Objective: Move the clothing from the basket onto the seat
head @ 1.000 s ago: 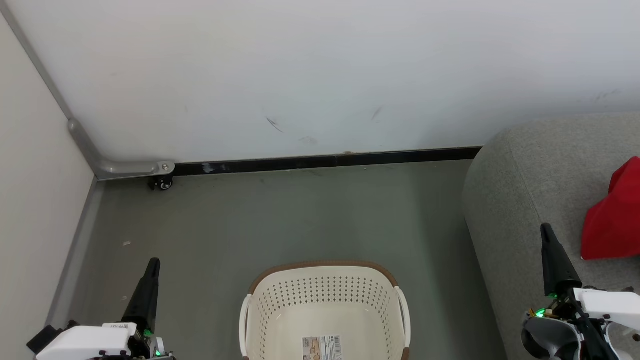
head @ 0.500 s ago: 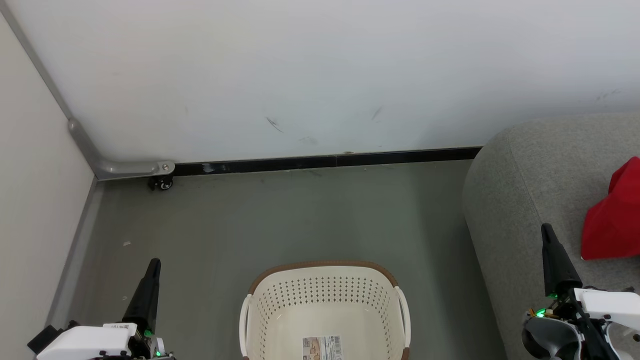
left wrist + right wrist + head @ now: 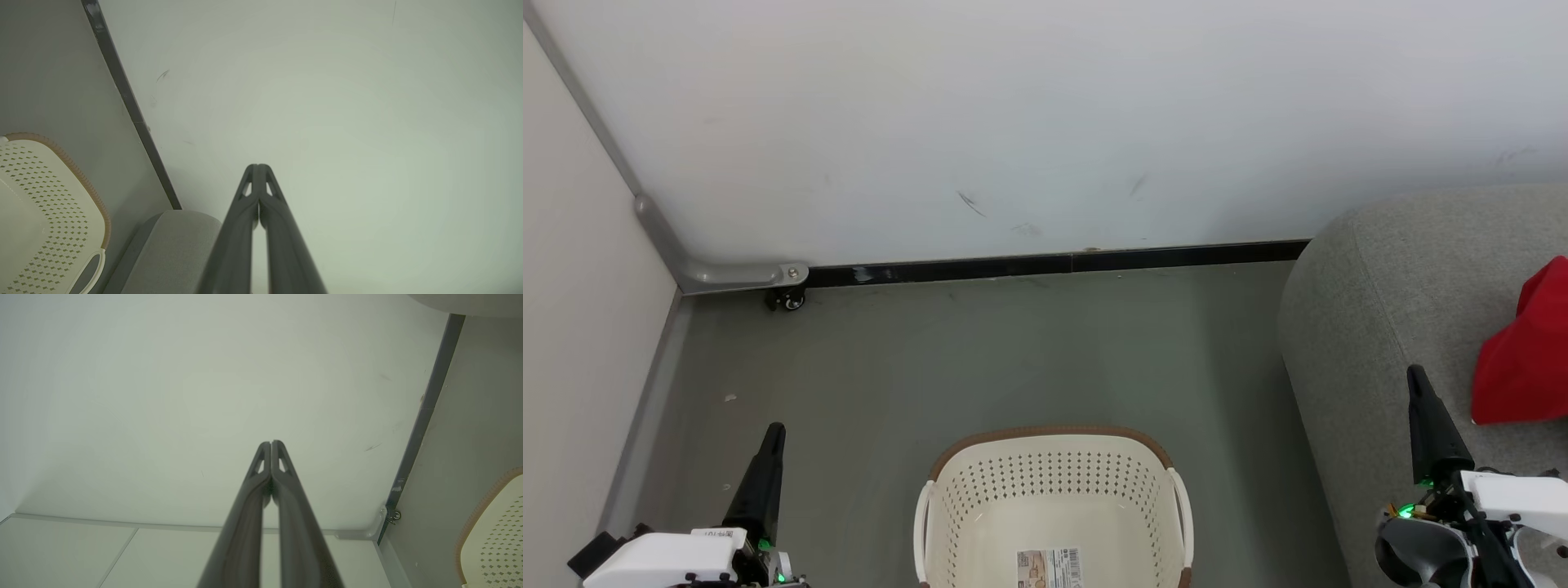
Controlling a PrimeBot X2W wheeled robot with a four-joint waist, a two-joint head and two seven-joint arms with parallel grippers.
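Here, one basket [image 3: 1054,478], one red garment [image 3: 1523,367].

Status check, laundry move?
Shut, nothing held: left tool, right tool. Red clothing on grey seat. Basket's visible part holds just its paper label.
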